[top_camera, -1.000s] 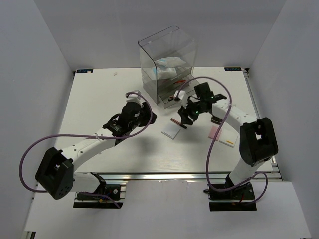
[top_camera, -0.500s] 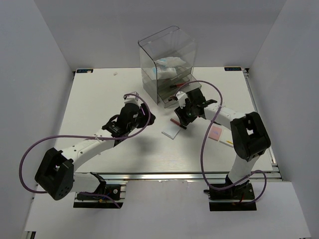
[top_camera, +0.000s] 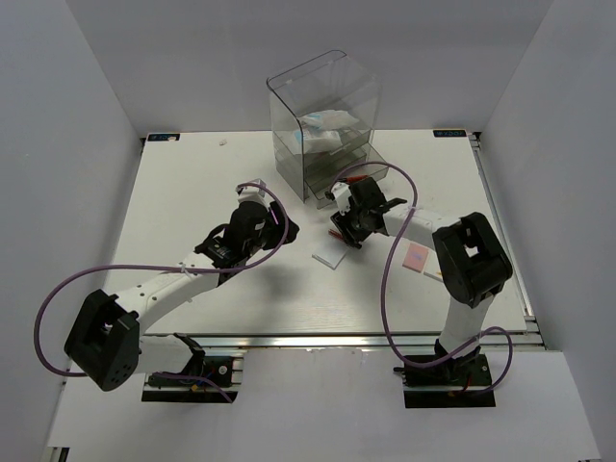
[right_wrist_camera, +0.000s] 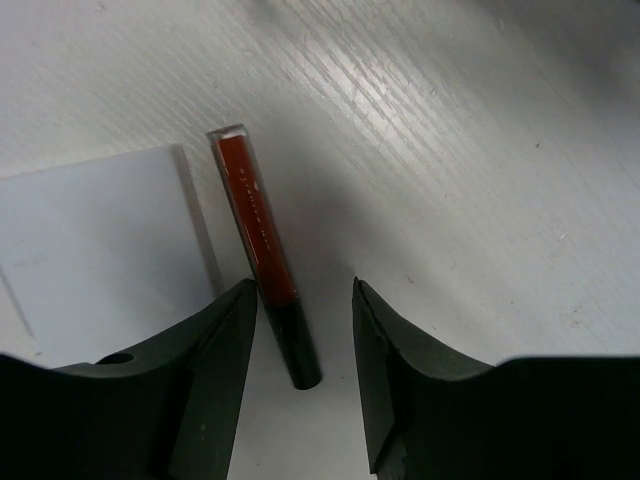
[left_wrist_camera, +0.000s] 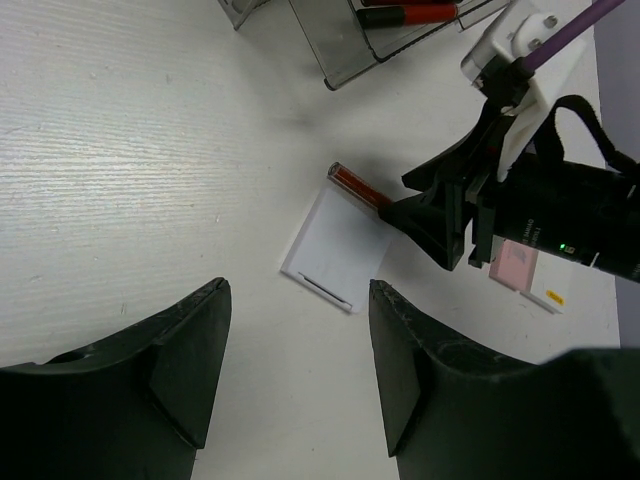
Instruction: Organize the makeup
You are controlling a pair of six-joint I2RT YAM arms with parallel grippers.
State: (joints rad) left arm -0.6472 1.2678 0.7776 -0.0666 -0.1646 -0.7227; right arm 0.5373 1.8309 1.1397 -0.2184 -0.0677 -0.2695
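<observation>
A thin red and black pencil stick [right_wrist_camera: 262, 240] lies on the table beside a white pad [right_wrist_camera: 100, 240]. My right gripper [right_wrist_camera: 303, 330] is open and straddles the stick's black end, its left finger [right_wrist_camera: 200, 380] close against the stick. From above, the right gripper [top_camera: 348, 231] sits just in front of the clear box, with the white pad [top_camera: 332, 255] below it. My left gripper [left_wrist_camera: 300, 380] is open and empty, hovering over bare table short of the white pad [left_wrist_camera: 338, 245] and the stick [left_wrist_camera: 355, 184]. A pink palette [top_camera: 416, 256] lies to the right.
The tall clear drawer box [top_camera: 322, 115] stands at the back centre with white packets [top_camera: 327, 130] inside, and red sticks [left_wrist_camera: 405, 14] in its lower tray. A small white item with a yellow mark [left_wrist_camera: 550, 295] lies beside the pink palette. Purple cables loop off both arms.
My right gripper has swung left and down onto the red and black stick, and its jaws have narrowed a little. The left gripper has opened slightly and barely moved.
</observation>
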